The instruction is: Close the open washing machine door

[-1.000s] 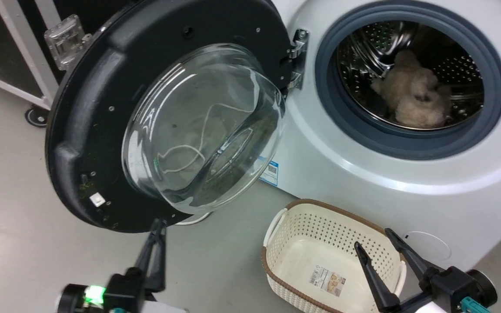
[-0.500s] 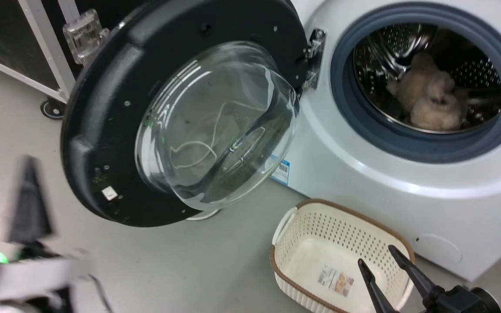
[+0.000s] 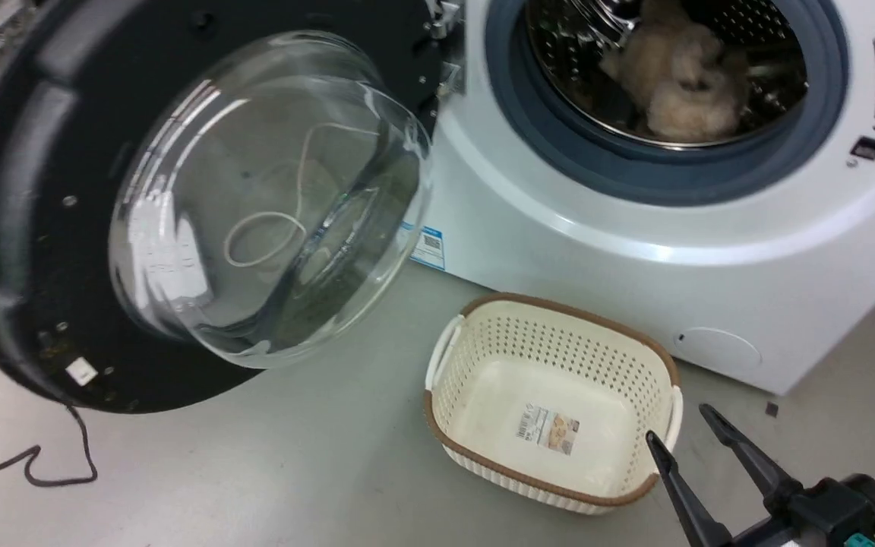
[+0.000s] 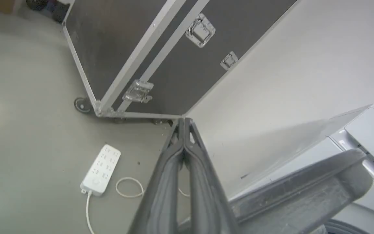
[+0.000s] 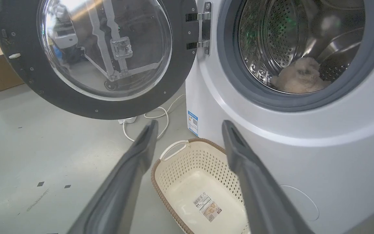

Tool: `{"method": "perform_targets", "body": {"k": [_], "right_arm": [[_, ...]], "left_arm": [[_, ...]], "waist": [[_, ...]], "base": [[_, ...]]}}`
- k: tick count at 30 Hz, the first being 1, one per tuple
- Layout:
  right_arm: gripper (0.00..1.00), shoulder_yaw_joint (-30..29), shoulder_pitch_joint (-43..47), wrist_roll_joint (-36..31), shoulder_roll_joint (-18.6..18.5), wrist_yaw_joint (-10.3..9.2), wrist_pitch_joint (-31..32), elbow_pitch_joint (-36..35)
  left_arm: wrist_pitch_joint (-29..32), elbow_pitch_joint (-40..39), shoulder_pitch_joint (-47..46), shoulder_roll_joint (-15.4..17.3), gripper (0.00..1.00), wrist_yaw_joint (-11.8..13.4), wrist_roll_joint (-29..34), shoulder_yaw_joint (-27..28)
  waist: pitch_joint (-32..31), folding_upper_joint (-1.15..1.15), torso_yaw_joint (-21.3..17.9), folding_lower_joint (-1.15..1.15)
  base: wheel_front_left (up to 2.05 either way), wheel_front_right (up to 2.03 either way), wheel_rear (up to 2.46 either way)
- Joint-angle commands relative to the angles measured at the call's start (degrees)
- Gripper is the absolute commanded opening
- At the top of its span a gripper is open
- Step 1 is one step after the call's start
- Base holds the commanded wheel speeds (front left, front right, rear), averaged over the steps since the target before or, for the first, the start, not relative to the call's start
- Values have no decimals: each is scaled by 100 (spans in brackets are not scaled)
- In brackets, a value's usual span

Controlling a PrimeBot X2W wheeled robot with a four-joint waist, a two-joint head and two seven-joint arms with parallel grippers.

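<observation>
- While the washing machine door (image 3: pixel 202 205) stands swung wide left of the drum (image 3: pixel 775 45), my left tool (image 4: pixel 184 123), pressed together, sits by its outer rim.
- I'd push there, far from the hinge (image 3: pixel 449 76), steadily.
- Right tool (image 3: pixel 677 424) hovers spread by the basket (image 3: pixel 559 308).

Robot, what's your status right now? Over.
Left gripper fingers shut, empty, beside the washing machine door. Right gripper open, empty, near the basket. Door wide open. Basket sits low, probably clear of the swing.
</observation>
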Motion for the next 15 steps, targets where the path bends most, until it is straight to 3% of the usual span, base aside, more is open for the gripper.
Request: {"method": "perform_targets", "body": {"k": [1, 3, 5, 8, 9, 11, 15], "right_arm": [[100, 16, -96, 47, -41, 5, -26, -27], [100, 22, -126, 72, -59, 5, -26, -28], [100, 24, -138, 80, -67, 5, -26, -30], [100, -2, -147, 88, -69, 5, -26, -35], [100, -26, -114, 96, -46, 5, -26, -7], [100, -40, -106, 96, -36, 5, -26, 2], [100, -122, -84, 71, 78, 5, -26, 68]], "left_arm": [[404, 316, -188, -51, 0, 104, -413, 130], [847, 600, -327, -148, 0, 255, -913, 332], [991, 672, -343, -130, 0, 273, -1035, 381], [1314, 755, -328, -125, 0, 207, -1341, 484], [1858, 654, -88, -160, 0, 39, -1658, 468], [2005, 597, -7, -180, 0, 10, -1737, 458], [2744, 38, 528, -415, 0, -129, -2144, 348]], "waist": [[76, 0, -87, -1], [111, 0, -135, -1], [122, 0, -160, -1], [123, 0, -207, -1], [53, 0, -242, -1], [27, 0, -245, -1], [-173, 0, -268, -1]], "base": [[0, 0, 0], [0, 0, 0], [0, 0, 0], [0, 0, 0], [0, 0, 0], [0, 0, 0], [0, 0, 0]]}}
